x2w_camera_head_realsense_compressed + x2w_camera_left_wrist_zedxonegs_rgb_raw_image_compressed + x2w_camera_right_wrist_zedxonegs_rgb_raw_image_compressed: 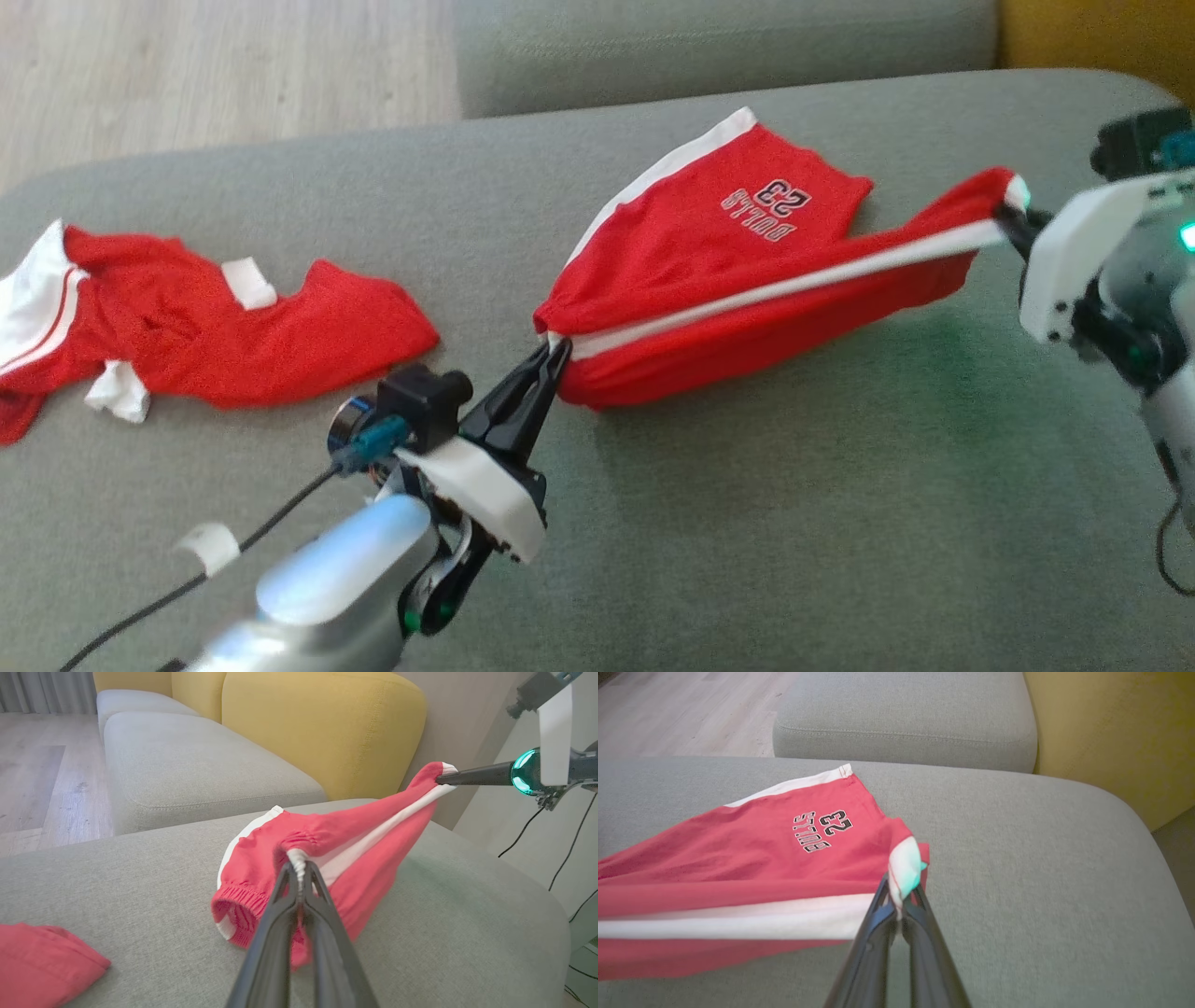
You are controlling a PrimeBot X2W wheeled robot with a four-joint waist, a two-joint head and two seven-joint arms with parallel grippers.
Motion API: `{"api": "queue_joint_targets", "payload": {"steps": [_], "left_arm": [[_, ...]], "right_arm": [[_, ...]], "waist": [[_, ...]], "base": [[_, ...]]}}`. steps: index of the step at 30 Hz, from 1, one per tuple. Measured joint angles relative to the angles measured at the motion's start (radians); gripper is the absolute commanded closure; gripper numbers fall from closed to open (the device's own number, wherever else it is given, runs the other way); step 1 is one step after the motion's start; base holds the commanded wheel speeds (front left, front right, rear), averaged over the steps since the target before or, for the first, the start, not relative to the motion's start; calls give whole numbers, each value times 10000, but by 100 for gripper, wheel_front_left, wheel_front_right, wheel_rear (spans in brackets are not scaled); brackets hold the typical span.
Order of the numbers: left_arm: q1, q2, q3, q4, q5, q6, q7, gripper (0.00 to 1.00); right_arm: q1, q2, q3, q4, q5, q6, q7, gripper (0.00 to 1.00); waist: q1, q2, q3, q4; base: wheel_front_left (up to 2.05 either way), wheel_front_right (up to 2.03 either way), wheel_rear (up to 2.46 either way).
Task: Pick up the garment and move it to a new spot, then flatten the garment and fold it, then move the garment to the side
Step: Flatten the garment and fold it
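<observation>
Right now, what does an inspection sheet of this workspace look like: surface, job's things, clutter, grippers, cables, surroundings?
Surface: grey cushion, fabric, no stains seen.
Job's things: red shorts, stretched between both grippers, front edge lifted, far part resting on the cushion.
Clutter: red garment, crumpled at the cushion's left end, apart from the shorts.
Grippers: left gripper shut on the shorts' elastic end; right gripper shut on the other end.
Cables: black cable trailing off the left wrist; loose cables hanging near the right arm.
Surroundings: wood floor, second cushion, yellow backrest.
</observation>
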Motion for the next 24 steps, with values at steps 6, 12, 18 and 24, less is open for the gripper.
{"api": "queue_joint_targets", "payload": {"steps": [6, 12, 18, 24], "left_arm": [[-512, -207, 31, 380, -31, -186, 75, 100], [-918, -422, 36, 819, -19, -384, 75, 100], [-1307, -709, 36, 1248, -17, -616, 75, 100], [-2223, -1195, 52, 1724, 82, -807, 146, 100]], "right_arm": [[-999, 280, 63, 694, -583, 0, -138, 100], [-1850, 558, 366, 1402, -945, 0, -368, 100], [-2700, 727, 537, 2322, -1340, 0, -794, 100], [-3720, 757, 600, 3266, -1812, 0, -1406, 100]], "waist": [[0, 0, 505, 399], [0, 0, 1024, 789], [0, 0, 1551, 1136], [0, 0, 2184, 1443]], "base": [[0, 0, 0], [0, 0, 0], [0, 0, 0], [0, 0, 0]]}}
